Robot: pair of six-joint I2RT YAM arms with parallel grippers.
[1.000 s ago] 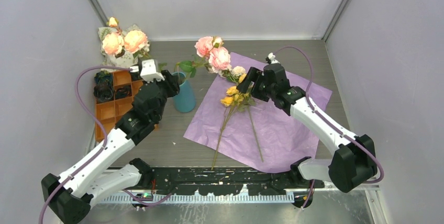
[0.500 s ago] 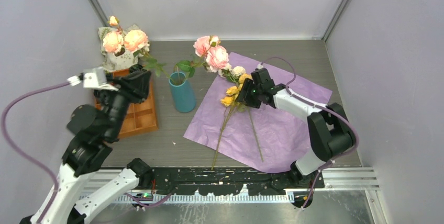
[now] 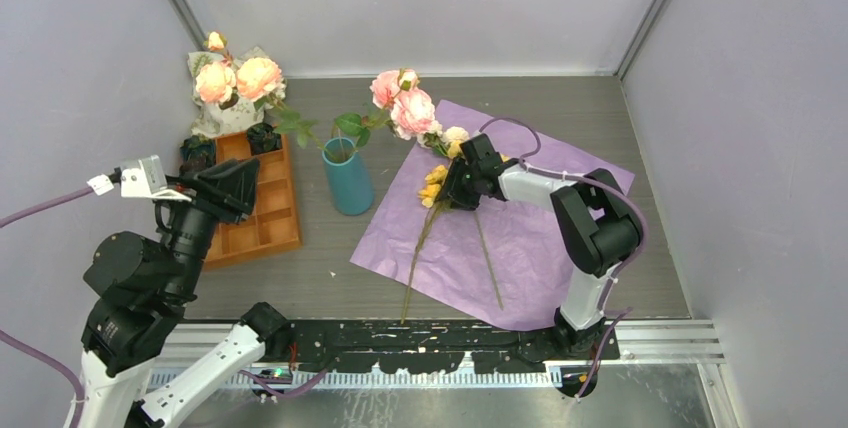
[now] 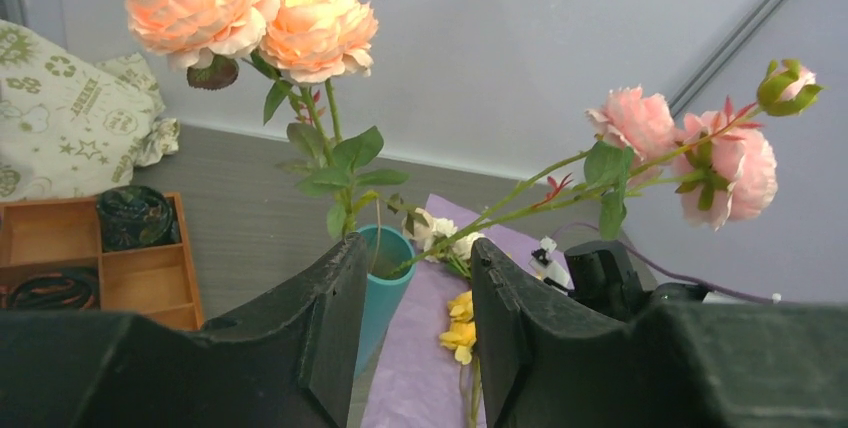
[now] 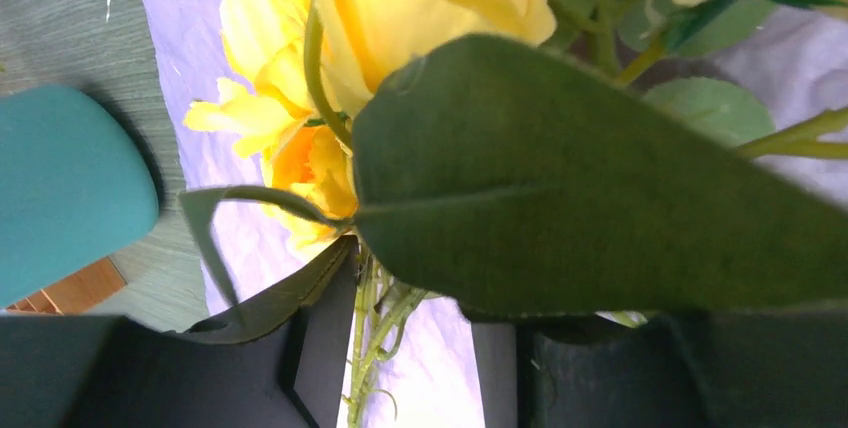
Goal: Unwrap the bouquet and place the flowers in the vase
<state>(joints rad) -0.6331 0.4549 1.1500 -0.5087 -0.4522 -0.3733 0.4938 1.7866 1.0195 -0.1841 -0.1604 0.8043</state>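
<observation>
My right gripper [image 3: 455, 186] reached low over the large lilac-purple paper sheet [image 3: 545, 238], which lay spread flat on the grey wood-grain tabletop [image 3: 320, 268]. Its jaws stood apart on either side of the green stems just below the yellow-orange roses [image 3: 432, 191], and a gap showed beside the stems, so nothing was clamped yet. Those roses lay on the sheet with their long stems [image 3: 418, 258] running toward the near edge, and a small cream bloom [image 3: 455, 135] lay just beyond them. The plain teal-blue cylindrical vase [image 3: 350, 186] stood upright just left of the sheet, already holding two sprays. The pink roses [image 3: 412, 108] leaned right over the paper's far corner, and the peach roses [image 3: 240, 78] leaned left above the cream cloth bag with green print [image 3: 215, 120]. My left gripper [image 3: 240, 188] hung raised near the orange tray with square compartments [image 3: 270, 228], released and empty, with the vase in line beyond its parted fingers [image 4: 330, 318].
</observation>
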